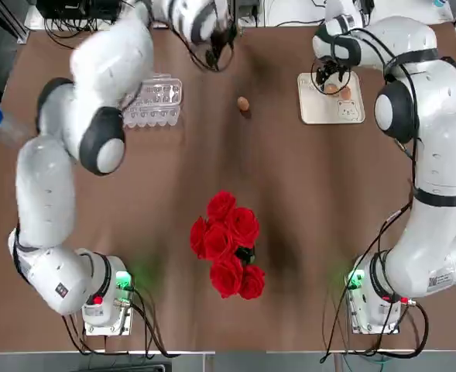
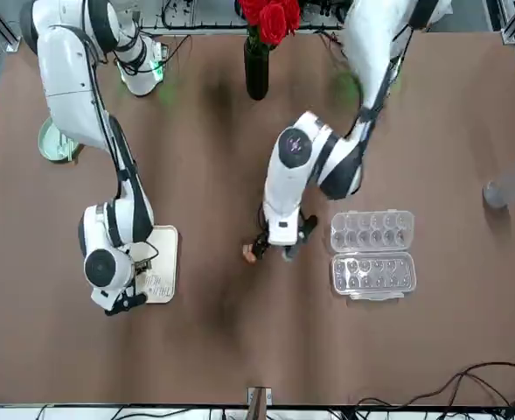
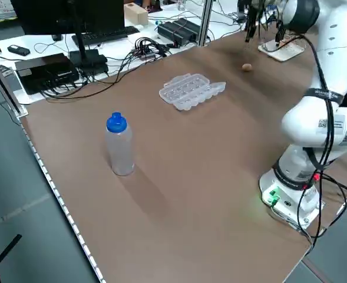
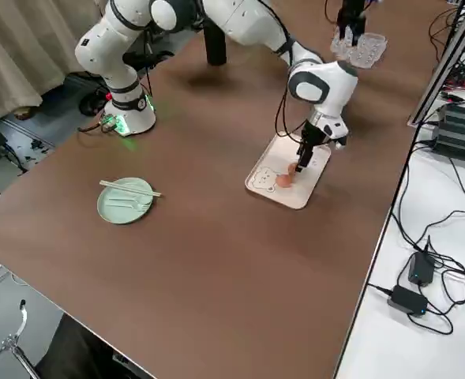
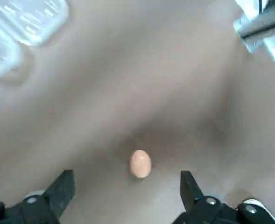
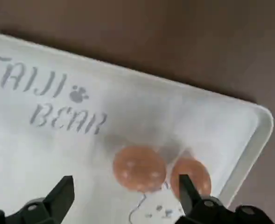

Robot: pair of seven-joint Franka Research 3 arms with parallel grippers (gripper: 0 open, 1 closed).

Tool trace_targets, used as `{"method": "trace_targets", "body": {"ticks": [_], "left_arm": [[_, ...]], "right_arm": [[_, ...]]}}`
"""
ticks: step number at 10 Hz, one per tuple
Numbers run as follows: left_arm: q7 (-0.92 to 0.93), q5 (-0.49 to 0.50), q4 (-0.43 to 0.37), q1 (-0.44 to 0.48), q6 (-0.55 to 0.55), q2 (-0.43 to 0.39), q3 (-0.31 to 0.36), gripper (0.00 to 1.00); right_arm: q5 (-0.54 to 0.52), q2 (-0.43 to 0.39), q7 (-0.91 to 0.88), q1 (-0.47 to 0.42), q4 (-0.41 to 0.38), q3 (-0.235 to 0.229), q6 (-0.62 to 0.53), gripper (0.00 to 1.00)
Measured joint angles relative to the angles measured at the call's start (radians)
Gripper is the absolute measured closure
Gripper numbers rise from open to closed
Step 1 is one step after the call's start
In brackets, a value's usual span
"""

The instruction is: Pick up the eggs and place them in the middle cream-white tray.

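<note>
One light-brown egg lies alone on the brown table, also visible as the egg in the left wrist view. My left gripper hovers over it, open, with the egg below and between its fingertips, untouched. Two more eggs rest side by side in the cream-white tray, near its bear drawing. My right gripper hangs just above them, open and holding nothing. From the right side, the same tray shows both eggs under that gripper.
A clear plastic egg carton lies open to the left of the loose egg. A vase of red roses stands mid-table near the bases. A blue-capped bottle stands at the left edge. A pale green plate sits to the right.
</note>
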Motion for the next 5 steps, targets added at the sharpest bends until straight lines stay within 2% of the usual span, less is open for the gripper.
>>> {"method": "trace_targets", "body": {"ticks": [2,3,4,5], "left_arm": [[0.116,0.001,-0.014,0.082,-0.18,-0.115,0.002,0.0],[0.214,0.001,-0.02,0.136,-0.246,-0.153,0.002,0.0],[0.331,0.0,-0.022,0.193,-0.3,-0.185,0.001,0.0],[0.458,-0.009,-0.023,0.249,-0.346,-0.216,0.0,0.0]], "right_arm": [[0.034,-0.019,0.005,0.035,0.111,0.028,-0.19,0.01],[0.07,-0.028,0.03,0.056,0.152,0.04,-0.241,0.0],[0.094,-0.03,0.101,0.086,0.182,0.054,-0.257,0.0],[0.101,-0.03,0.209,0.133,0.191,0.065,-0.222,0.0]]}}
